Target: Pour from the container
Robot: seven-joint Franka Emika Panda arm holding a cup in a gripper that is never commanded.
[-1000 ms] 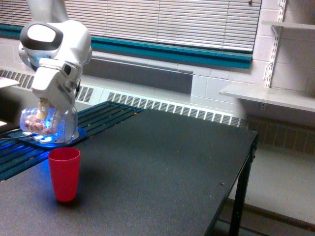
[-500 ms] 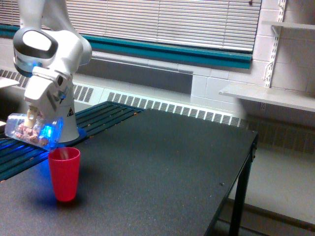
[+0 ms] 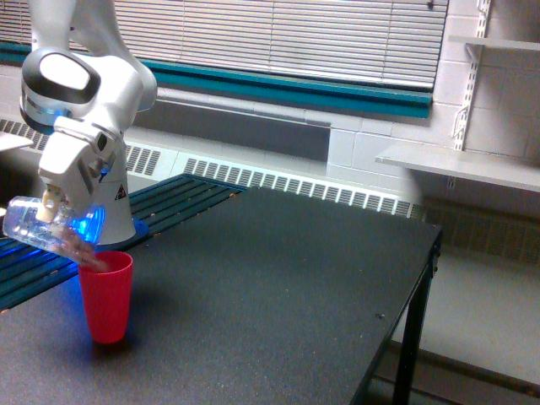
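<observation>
The container (image 3: 44,224), a clear bluish plastic cup, is tipped with its mouth down toward the exterior view's right, over the rim of the red cup (image 3: 106,294). Pinkish-brown pieces (image 3: 86,253) are sliding out of its mouth into the red cup. My gripper (image 3: 55,205) is shut on the container from the side, and its fingertips are mostly hidden behind the clear wall. The red cup stands upright on the black table (image 3: 270,287), directly below the container's mouth.
The arm's white base (image 3: 114,215) stands just behind the cups on a dark slatted surface (image 3: 181,196). The table's edge (image 3: 401,312) drops off at the exterior view's right. Wall shelves (image 3: 460,164) lie beyond it.
The container has moved toward the exterior view's left and tipped further mouth-down. The pieces that lay inside it are now spilling into the red cup.
</observation>
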